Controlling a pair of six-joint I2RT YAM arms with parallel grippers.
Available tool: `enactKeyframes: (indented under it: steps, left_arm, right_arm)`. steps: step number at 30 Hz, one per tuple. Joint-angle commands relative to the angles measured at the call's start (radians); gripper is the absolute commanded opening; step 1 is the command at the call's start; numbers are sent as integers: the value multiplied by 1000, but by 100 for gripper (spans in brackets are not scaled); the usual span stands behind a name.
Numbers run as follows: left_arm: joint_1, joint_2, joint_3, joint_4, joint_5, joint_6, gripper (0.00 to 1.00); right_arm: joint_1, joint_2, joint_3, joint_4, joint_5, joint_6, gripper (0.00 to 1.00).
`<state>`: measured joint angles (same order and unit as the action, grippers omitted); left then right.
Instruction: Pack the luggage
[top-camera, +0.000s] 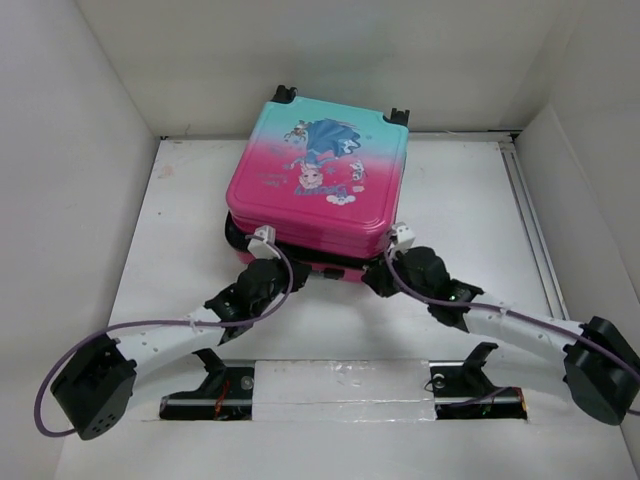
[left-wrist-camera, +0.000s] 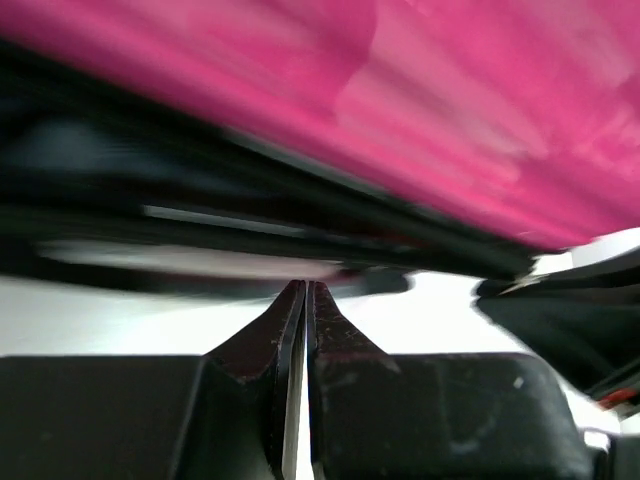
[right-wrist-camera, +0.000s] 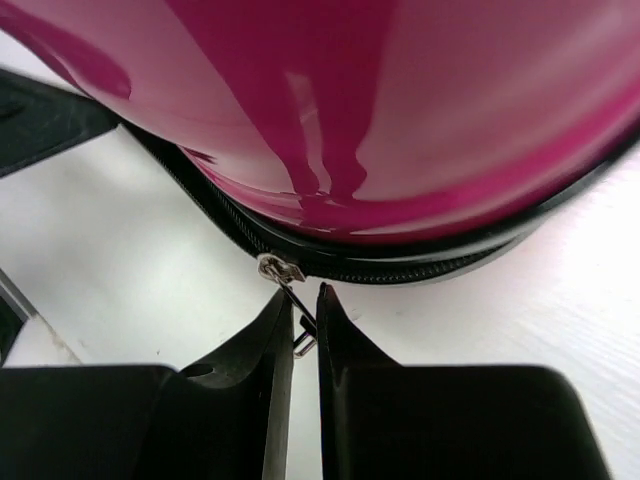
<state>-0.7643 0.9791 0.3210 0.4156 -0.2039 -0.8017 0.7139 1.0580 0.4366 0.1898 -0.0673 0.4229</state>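
Luggage (top-camera: 318, 170), lid down, zipping step: right end effector (right-wrist-camera: 305, 300), 5 o'clock, pinching zipper pull (right-wrist-camera: 298, 325); left end effector (left-wrist-camera: 305, 290), 7 o'clock, closed empty; next move probably steady drag along track (right-wrist-camera: 420, 268).

White-walled enclosure, lit evenly from above, soft shadows only. A matte white flat tabletop (top-camera: 170, 260) spreads under & to both sides of the left gripper (left-wrist-camera: 303, 290) and right gripper (right-wrist-camera: 306, 295); close up by the right gripper it looks plain white w/ faint streaks. Ahead of both grippers, a plain white back wall panel (top-camera: 320, 50) rises from the far table edge, w/ a thin dark seam (top-camera: 195, 134) at its foot. Out to the L of the left gripper: a slanting white side wall (top-camera: 60, 200). Out to the R of the right gripper: a matching white side wall (top-camera: 600, 170), w/ a pale grey metal rail (top-camera: 527, 220) along the table edge at its foot. A small reddish smudge (top-camera: 165, 157) marks the tabletop well ahead & L of the left gripper, in the corner.
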Motion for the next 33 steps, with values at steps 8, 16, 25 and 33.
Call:
enactKeyframes:
  steps: [8, 16, 25, 33]
  left_arm:
    - [-61, -17, 50, 45, -95, -36, 0]
    - [-1, -252, 50, -347, -419, -131, 71]
    - [395, -336, 18, -393, -319, -133, 72]
    - [505, -174, 18, -184, -147, -61, 48]
  right_arm:
    - [13, -49, 34, -90, 169, 47, 0]
    - [-128, -49, 99, -81, 12, 5, 0]
    - [-99, -61, 76, -81, -45, -6, 0]
    - [-79, -116, 42, -93, -65, -6, 0]
